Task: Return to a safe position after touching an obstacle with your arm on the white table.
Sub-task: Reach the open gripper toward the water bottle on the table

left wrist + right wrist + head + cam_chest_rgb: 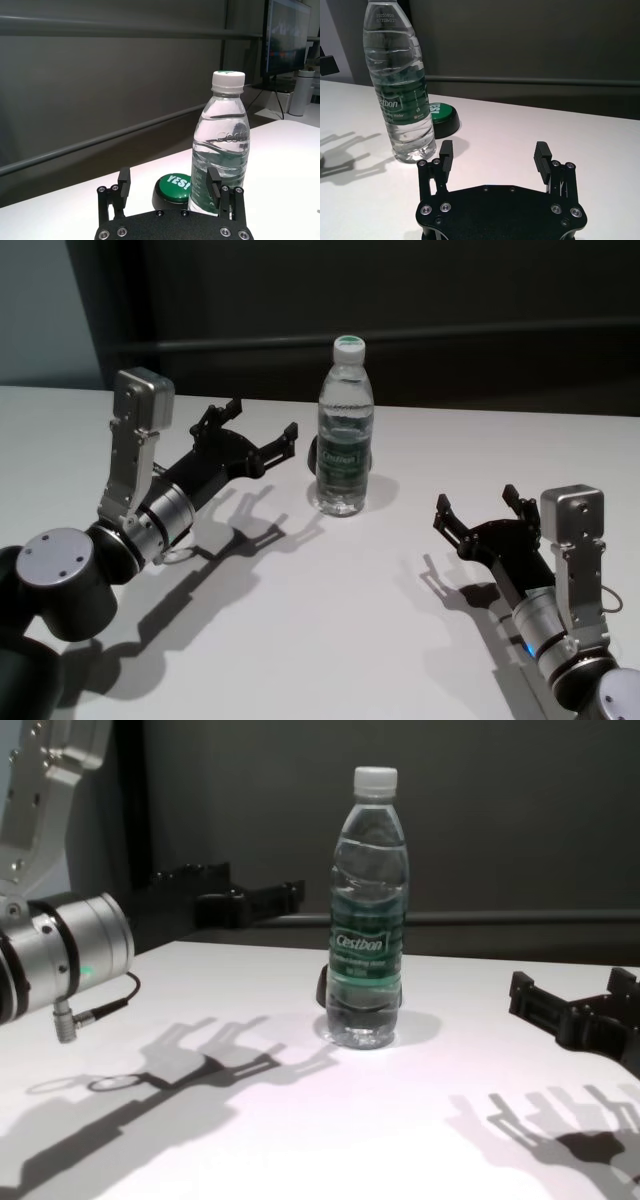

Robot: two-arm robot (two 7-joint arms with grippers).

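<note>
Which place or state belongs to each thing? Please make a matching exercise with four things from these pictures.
Things:
1. bottle
2. green button
3. left gripper
4. right gripper

Places or states:
A. open, beside the bottle on the robot's left
B. stands upright on the white table, cap on
C. open, nearer the robot, apart from the bottle
D. lies just behind the bottle, reads "YES!"

Pairs: 1-B, 2-D, 3-A, 4-C
</note>
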